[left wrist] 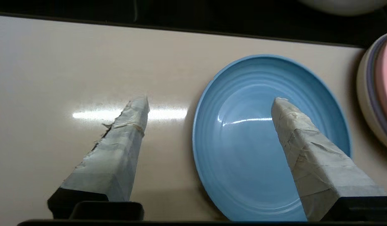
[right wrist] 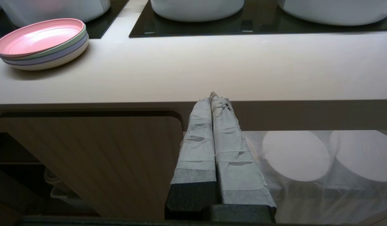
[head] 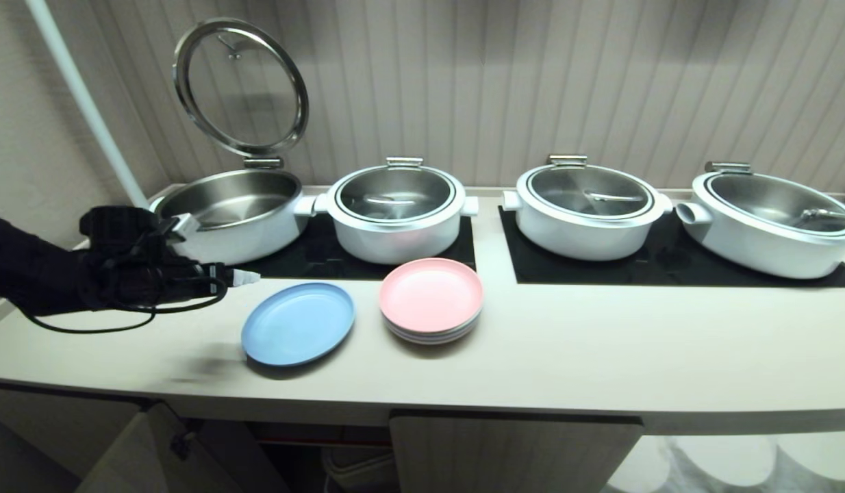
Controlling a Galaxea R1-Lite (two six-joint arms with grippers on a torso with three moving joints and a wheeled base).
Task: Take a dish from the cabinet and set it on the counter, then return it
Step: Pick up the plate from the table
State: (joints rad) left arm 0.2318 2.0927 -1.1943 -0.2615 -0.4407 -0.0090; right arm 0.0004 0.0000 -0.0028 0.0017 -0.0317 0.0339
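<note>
Left gripper (left wrist: 209,105) is wide open and empty beside the blue plate (head: 298,323); to regrip, it should straddle the near rim squarely.

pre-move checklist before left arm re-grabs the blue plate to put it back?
1. Dish flat on the counter, free of any grip: ok.
2. Left gripper open, one finger over the dish, one over bare counter: ok.
3. Gap between dish and pink-topped stack: ok, apart.
4. Cabinet door on the left side swung open: ok; shelf space inside: cannot tell.
5. Right gripper shut, parked below the counter edge: ok.
</note>
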